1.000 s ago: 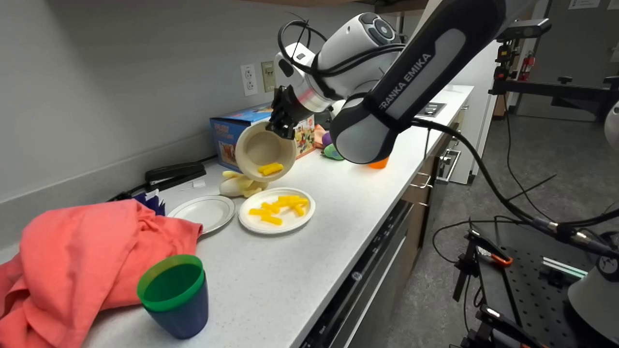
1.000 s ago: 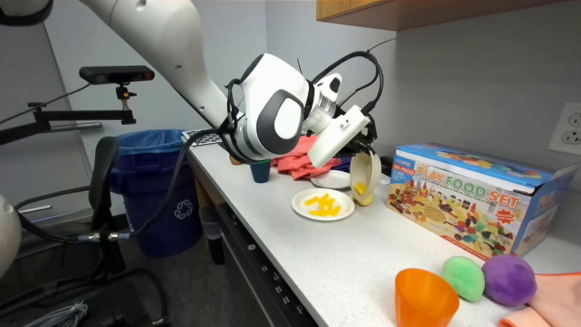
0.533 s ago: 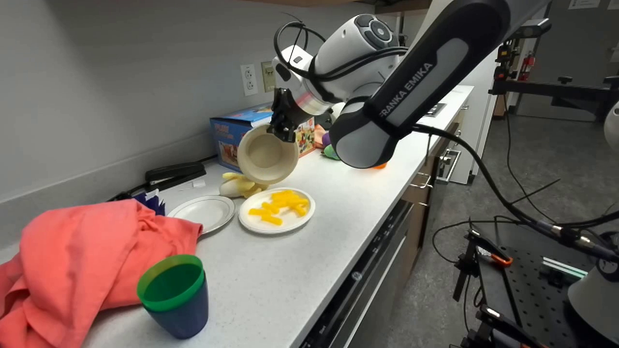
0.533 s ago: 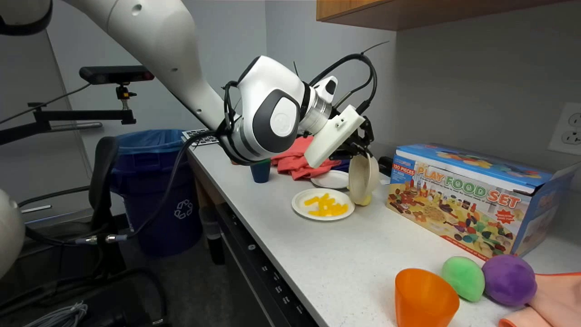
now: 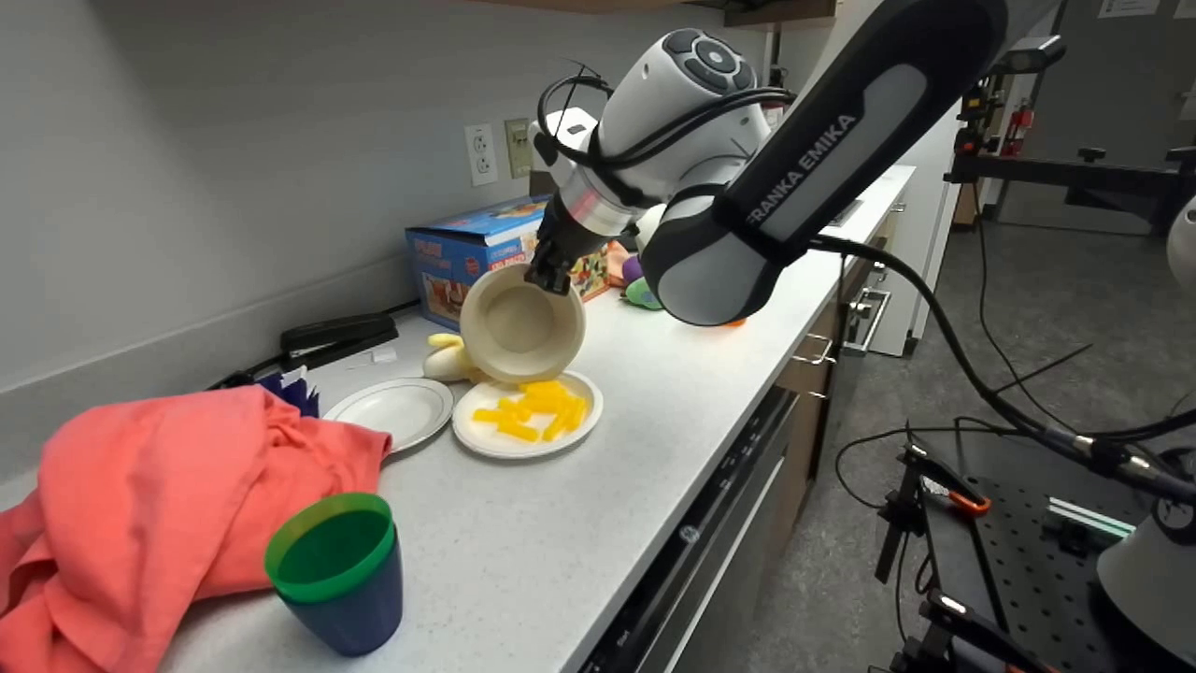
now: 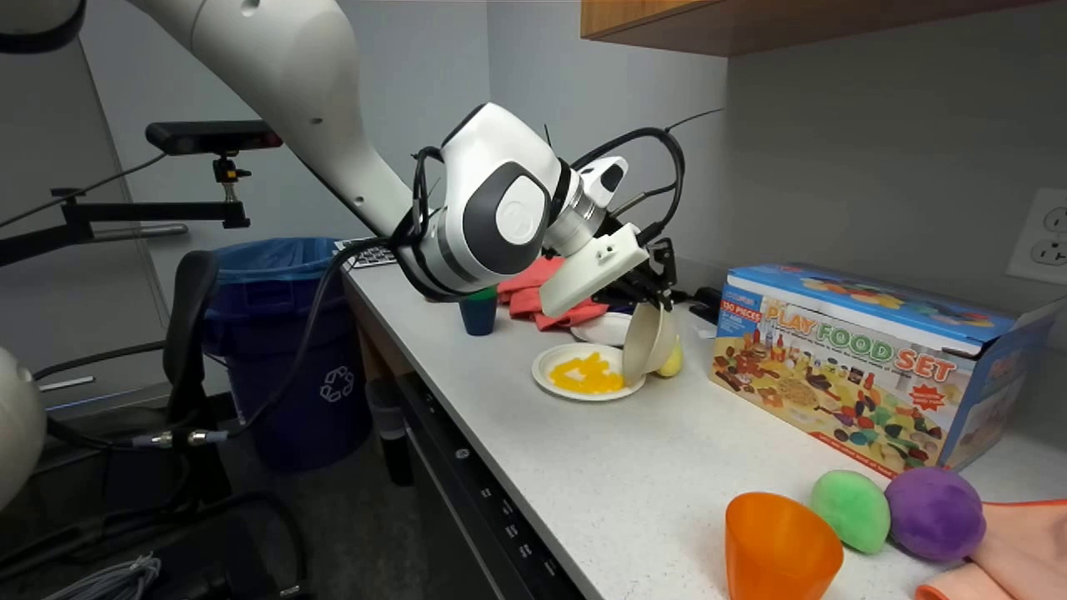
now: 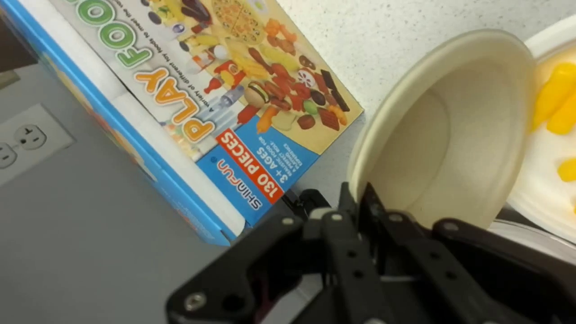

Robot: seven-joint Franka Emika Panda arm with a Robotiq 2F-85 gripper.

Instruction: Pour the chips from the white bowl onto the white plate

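My gripper (image 5: 551,279) is shut on the rim of the white bowl (image 5: 519,327), as the wrist view shows at the fingertips (image 7: 358,198). The bowl is tipped on its side, and its inside (image 7: 454,135) is bare. Its lower rim is at the edge of the white plate (image 5: 476,434) and seems to touch it. The bowl (image 6: 648,343) covers part of the plate (image 6: 546,371) in an exterior view. The yellow-orange chips (image 5: 544,408) lie in a heap on the plate; some also show in the wrist view (image 7: 560,101).
A smaller white plate (image 5: 397,411) lies beside the plate, partly under a coral cloth (image 5: 206,495). A pale yellow lumpy item (image 6: 672,360) sits behind the bowl. A play food box (image 6: 850,367) stands near the wall. Green-blue cups (image 5: 336,570) and an orange cup (image 6: 779,546) stand on the counter.
The last chips in the bowl have dropped onto the plate. The bowl has moved down to the plate and tipped further. The plate has shifted slightly and the chips lie closer together.
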